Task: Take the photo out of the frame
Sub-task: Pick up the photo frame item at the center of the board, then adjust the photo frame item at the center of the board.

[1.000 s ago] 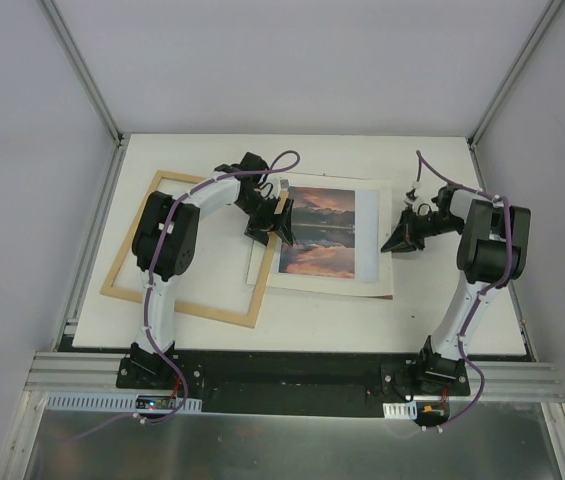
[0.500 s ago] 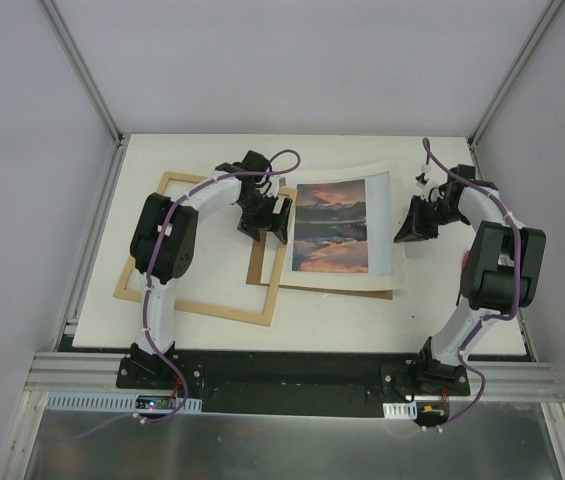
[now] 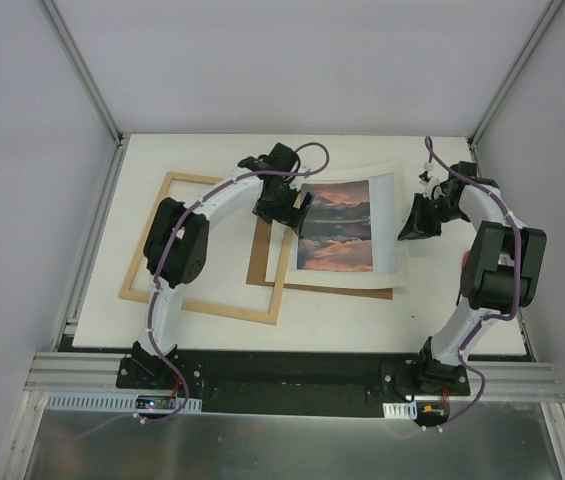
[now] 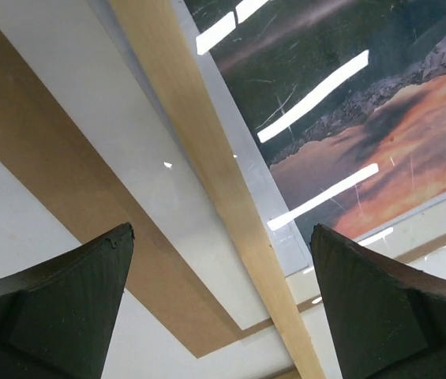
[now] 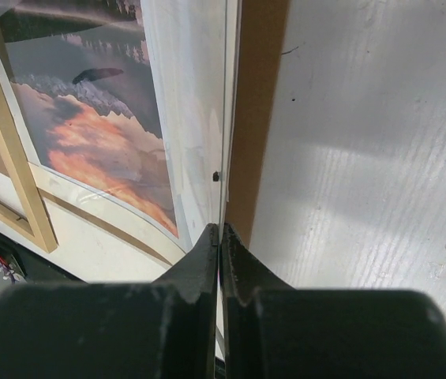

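The photo (image 3: 334,225), a sunset mountain print with a pale border, lies right of centre with its right edge raised off the table. My right gripper (image 3: 403,231) is shut on that edge; in the right wrist view the jaws (image 5: 220,230) pinch the thin sheet beside the print (image 5: 88,134). The light wood frame (image 3: 147,240) lies flat at the left, its right bar (image 4: 215,181) crossing over the photo's left border (image 4: 365,134). My left gripper (image 3: 298,206) hovers open above that bar, one finger on each side (image 4: 219,308), holding nothing.
A plain brown backing board (image 3: 267,272) lies under the photo and the frame's right bar, also seen in the wrist views (image 4: 65,197) (image 5: 258,118). White tabletop (image 3: 462,300) surrounds them, bounded by cage posts and walls at the back and sides.
The right gripper stayed shut on the photo's right edge and lifted it, shifting the print right. The left gripper opened wider and moved farther back. The frame slid slightly right.
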Robot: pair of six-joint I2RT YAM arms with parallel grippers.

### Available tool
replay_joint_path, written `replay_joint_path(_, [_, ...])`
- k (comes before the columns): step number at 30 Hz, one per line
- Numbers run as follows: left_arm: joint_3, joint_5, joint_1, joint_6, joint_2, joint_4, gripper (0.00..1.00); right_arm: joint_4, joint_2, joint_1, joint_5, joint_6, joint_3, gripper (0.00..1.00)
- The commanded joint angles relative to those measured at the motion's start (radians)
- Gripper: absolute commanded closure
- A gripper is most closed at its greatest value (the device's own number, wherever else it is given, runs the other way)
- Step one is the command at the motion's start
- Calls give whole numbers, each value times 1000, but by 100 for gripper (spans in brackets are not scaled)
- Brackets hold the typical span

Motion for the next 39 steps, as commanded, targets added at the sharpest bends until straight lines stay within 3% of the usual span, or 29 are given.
replay_joint_path(1, [43,-241,-66,45,49,-43,8,11,-26,4,4,20,9,100])
replay_joint_path(9, [80,-453,-88,54,138,-53,11,23,-54,25,-1,24,-14,100])
replay_joint_path(19, [-11,-562,-50,86,84,-63,25,28,-84,30,59,9,-17,100])
replay_joint_path(33, [-40,-582,61,127,52,-67,33,-13,-103,30,146,-17,17,99])
replay_joint_path(37, [-43,-448,65,121,34,-66,27,-33,-97,27,134,-22,41,100])
replay_joint_path(39, [-28,-357,65,117,11,-66,24,-62,-74,11,32,-17,64,100])
